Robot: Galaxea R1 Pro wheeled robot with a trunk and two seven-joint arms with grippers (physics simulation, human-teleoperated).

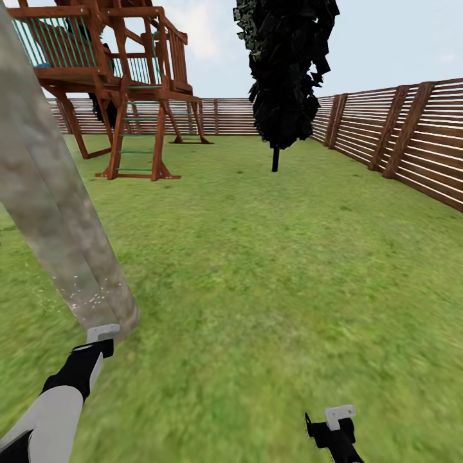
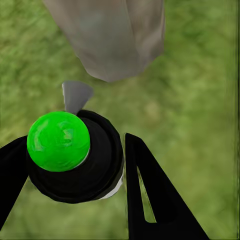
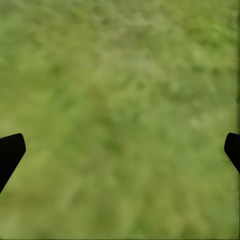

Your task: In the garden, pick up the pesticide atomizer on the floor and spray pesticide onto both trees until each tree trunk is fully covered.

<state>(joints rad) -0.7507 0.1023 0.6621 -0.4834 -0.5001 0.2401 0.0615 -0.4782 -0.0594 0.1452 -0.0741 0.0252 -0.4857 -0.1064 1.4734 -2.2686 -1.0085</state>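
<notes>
The left gripper (image 2: pixel 75 165) clenches the pesticide atomizer (image 2: pixel 75 155) – green-tipped here – just short of the tree trunk (image 1: pixel 58 212), whose base bears white specks (image 1: pixel 87 292). Open lawn (image 1: pixel 270 270) runs rightward to the fence (image 1: pixel 411 135). The right gripper (image 3: pixel 120 150) hangs released – fingers wide.

Wooden playhouse (image 1: pixel 109 77) stands left of dark cypress (image 1: pixel 286 71).
</notes>
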